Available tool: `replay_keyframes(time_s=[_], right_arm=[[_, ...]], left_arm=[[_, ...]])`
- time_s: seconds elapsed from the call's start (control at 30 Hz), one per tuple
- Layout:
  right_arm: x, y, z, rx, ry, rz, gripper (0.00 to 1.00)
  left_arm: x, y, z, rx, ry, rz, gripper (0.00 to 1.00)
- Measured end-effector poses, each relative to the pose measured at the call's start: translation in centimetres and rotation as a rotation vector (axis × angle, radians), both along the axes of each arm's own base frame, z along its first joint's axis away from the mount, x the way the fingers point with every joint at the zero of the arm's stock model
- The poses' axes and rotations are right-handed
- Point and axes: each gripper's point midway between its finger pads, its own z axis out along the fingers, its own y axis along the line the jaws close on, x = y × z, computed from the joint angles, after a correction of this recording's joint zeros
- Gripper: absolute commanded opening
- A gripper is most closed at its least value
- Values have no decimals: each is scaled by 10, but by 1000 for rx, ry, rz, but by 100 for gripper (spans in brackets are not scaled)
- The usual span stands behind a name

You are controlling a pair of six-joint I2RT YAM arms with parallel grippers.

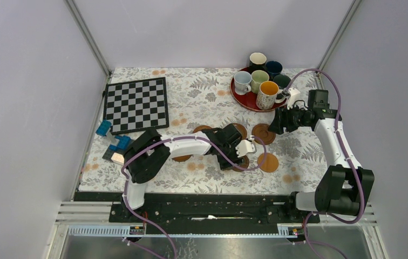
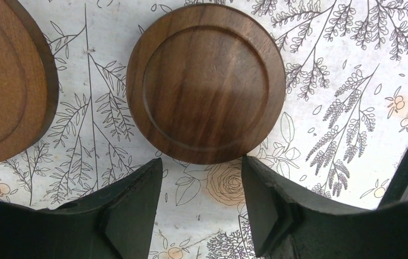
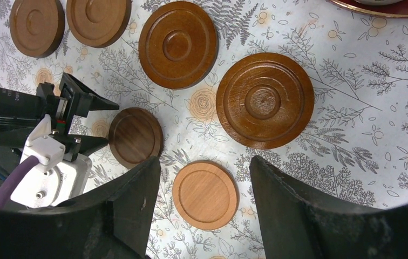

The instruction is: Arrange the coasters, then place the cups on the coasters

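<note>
Six wooden coasters lie on the floral cloth. The right wrist view shows two at the top left (image 3: 36, 24) (image 3: 98, 19), one beside them (image 3: 177, 43), a wide ringed one (image 3: 265, 100), a small dark one (image 3: 135, 136) and a light one (image 3: 205, 194). My left gripper (image 2: 202, 167) is open and empty, its tips just short of the dark coaster (image 2: 206, 81). My right gripper (image 3: 204, 162) hangs open by the wide ringed coaster, holding nothing. The cups (image 1: 267, 94) stand together on the red tray (image 1: 239, 97) at the back right.
A checkerboard (image 1: 137, 104) lies at the back left, with blue blocks (image 1: 113, 143) near the table's left edge. The left gripper (image 1: 235, 161) reaches across the middle. The right gripper (image 1: 274, 125) hovers just in front of the tray. Walls enclose the table.
</note>
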Motion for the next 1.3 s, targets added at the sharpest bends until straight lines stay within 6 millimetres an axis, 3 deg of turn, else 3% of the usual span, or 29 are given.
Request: replay_keyframes(time_s=[0.33, 0.47, 0.6, 0.73, 0.83, 1.07, 1.3], right_arm=[[0, 2, 1, 10, -1, 7, 70], [-1, 2, 0, 11, 3, 7, 70], [-2, 2, -1, 11, 4, 7, 70], [-2, 2, -1, 12, 4, 8, 70], [-2, 3, 0, 16, 3, 10, 70], [-2, 3, 0, 17, 3, 11, 70], [-2, 3, -1, 17, 4, 11, 70]], left_arm=[[-6, 9, 9, 10, 38, 8, 62], [3, 27, 37, -15, 26, 46, 56], [21, 62, 54, -33, 11, 126, 50], [33, 103, 41, 13, 33, 214, 48], [35, 121, 31, 45, 51, 252, 45], [48, 130, 30, 36, 41, 297, 35], [57, 133, 20, 41, 37, 317, 34]])
